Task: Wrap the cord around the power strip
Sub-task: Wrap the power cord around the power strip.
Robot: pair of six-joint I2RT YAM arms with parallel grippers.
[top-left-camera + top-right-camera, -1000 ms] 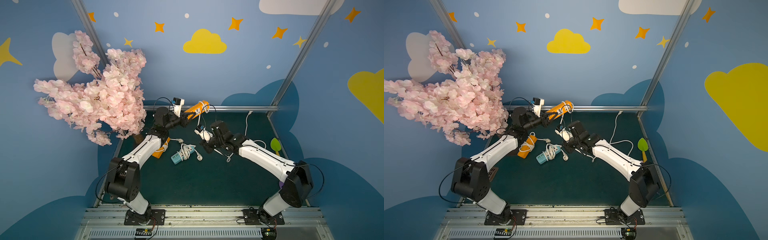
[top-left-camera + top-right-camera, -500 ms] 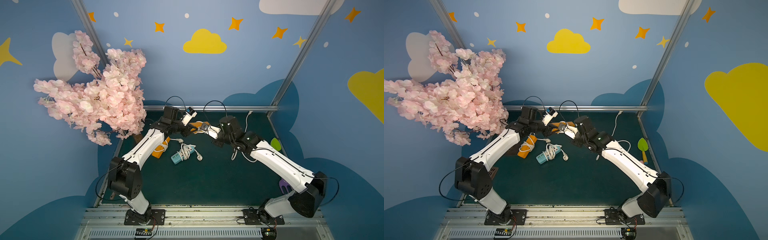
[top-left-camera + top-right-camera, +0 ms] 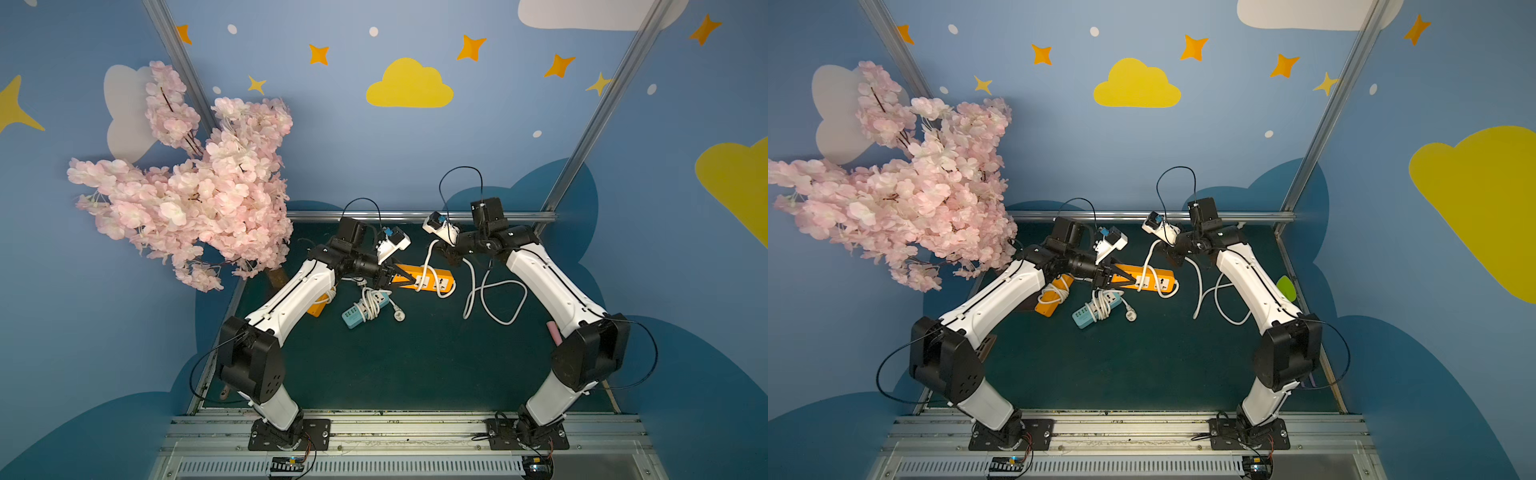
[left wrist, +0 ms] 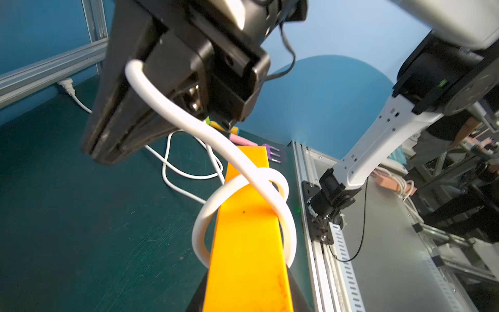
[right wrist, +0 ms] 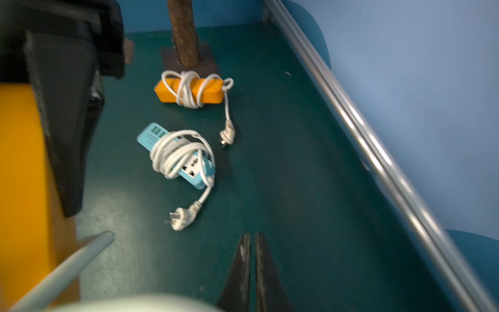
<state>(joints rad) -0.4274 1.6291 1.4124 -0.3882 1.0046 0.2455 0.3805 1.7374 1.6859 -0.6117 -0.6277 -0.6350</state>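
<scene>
In both top views my left gripper (image 3: 403, 277) (image 3: 1125, 277) is shut on one end of an orange power strip (image 3: 440, 282) (image 3: 1158, 280), holding it level just above the green mat. In the left wrist view the strip (image 4: 245, 243) runs away from the jaws. A white cord (image 4: 243, 167) is looped about twice round its far part. From there the cord (image 3: 428, 259) rises to my right gripper (image 3: 452, 261) (image 4: 100, 156) and runs between its fingers. The right gripper (image 5: 251, 236) is shut, holding the cord. The rest of the cord (image 3: 494, 299) lies in loose loops on the mat.
A teal strip (image 3: 365, 309) (image 5: 178, 154) and a second orange strip (image 3: 1054, 297) (image 5: 189, 90), both wrapped in white cords, lie under my left arm. The blossom tree (image 3: 195, 187) stands at the back left. A metal rail (image 3: 415, 216) runs along the back, and small utensils (image 3: 1286, 288) lie at the right edge.
The left gripper has brought the orange strip down from the back and levelled it over the mat. The right arm has swung up and rightward, drawing the cord out.
</scene>
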